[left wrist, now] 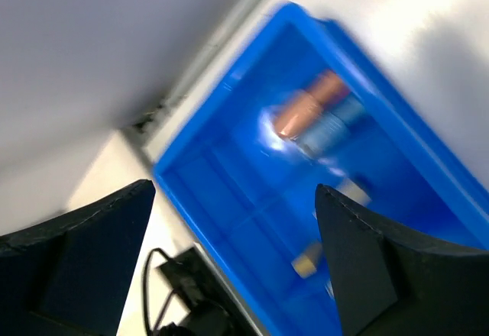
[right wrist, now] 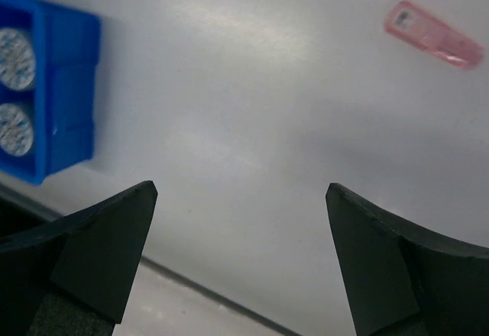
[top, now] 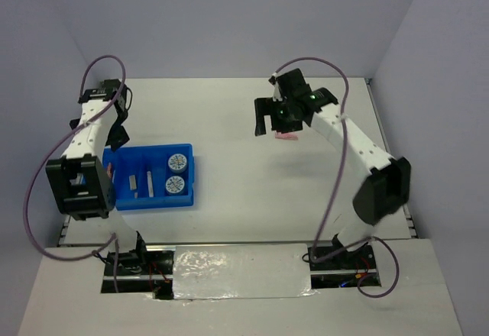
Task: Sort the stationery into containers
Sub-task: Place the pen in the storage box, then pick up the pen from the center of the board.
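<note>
Nearest to me, the tray (top: pixel 149 198) sits on the table (top: pixel 252 198) in front of the left arm. Both tape rolls (top: pixel 176 172) lie side by side in its right-hand compartment. A few small pale pieces lie in the middle ones.

The left gripper (left wrist: pixel 233 195) hangs over the tray's far left end, released and grasping nothing. Its blurred wrist view shows an orange stick (left wrist: pixel 309 105) and a blue stick (left wrist: pixel 336 122) lying together in the compartment below. I judge that arm has nothing to pick up here, so I would lift it straight up and hold it clear of the tray.

Farther out, the right gripper (right wrist: pixel 241 191) hovers above the bare table, jaws spread wide and empty. The pink stick (right wrist: pixel 432 35) lies flat on the table. In the wrist view it is off toward the upper right, not between the jaws.

So the step in hand, as I read it, is that pickup. To do it well I would:
- shift the wrist until the stick sits centred in the gap;
- turn the jaws to close across its narrow width rather than along its length;
- come down low before clenching, because it looks thin and could skid away.
</note>
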Robot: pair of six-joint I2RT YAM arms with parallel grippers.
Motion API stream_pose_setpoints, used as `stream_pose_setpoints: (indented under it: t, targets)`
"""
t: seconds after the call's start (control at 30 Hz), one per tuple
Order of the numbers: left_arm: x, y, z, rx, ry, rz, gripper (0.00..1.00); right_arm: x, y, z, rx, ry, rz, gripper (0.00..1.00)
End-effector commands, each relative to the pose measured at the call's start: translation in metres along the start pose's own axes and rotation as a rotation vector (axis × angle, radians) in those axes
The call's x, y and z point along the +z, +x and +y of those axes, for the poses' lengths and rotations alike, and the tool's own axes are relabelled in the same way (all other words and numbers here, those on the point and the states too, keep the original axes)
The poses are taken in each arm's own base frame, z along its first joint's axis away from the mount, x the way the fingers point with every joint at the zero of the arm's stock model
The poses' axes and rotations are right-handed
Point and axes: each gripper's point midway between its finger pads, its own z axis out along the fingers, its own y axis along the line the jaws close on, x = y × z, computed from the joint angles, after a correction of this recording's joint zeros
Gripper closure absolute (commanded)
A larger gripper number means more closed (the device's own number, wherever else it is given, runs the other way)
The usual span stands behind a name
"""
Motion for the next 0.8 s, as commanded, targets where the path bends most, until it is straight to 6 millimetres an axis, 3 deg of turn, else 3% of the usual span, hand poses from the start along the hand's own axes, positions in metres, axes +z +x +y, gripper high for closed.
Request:
stream_pose_setpoints:
  t: [0.0, 0.03, 0.07, 0.13, 0.27, 0.3, 0.4, 0.53, 0.77]
  targets:
    - [-0.067, -0.006, -0.013, -0.031, 0.328, -0.096, 0.01, 0.036, -0.018, -0.063, 0.09, 0.221, 0.084, 0.0]
    - [-0.092, 0.007, -0.026, -0.005, 0.459, -0.118, 0.01, 0.041, -0.021, -0.091, 0.171, 0.299, 0.107, 0.0]
    - [-0.103, 0.011, -0.031, -0.002, 0.513, -0.129, 0.01, 0.058, -0.003, -0.112, 0.279, 0.394, 0.191, 0.0]
    - [-0.134, 0.038, -0.048, 0.056, 0.658, -0.13, 0.01, 0.065, -0.012, -0.128, 0.404, 0.473, 0.166, 0.0]
    - [-0.155, 0.076, -0.064, 0.121, 0.788, -0.083, 0.01, 0.081, -0.01, -0.164, 0.627, 0.613, 0.119, 0.0]
    - [-0.159, 0.083, -0.063, 0.128, 0.801, -0.081, 0.01, 0.087, -0.005, -0.163, 0.682, 0.594, 0.13, 0.0]
    - [-0.155, 0.098, -0.063, 0.16, 0.803, -0.072, 0.01, 0.089, -0.013, -0.167, 0.816, 0.595, 0.051, 0.0]
    - [-0.146, 0.106, -0.058, 0.184, 0.781, -0.072, 0.01, 0.099, -0.017, -0.163, 0.966, 0.585, 0.013, 0.0]
    - [-0.149, 0.111, -0.055, 0.195, 0.812, -0.073, 0.01, 0.119, 0.019, -0.169, 1.137, 0.72, 0.06, 0.0]
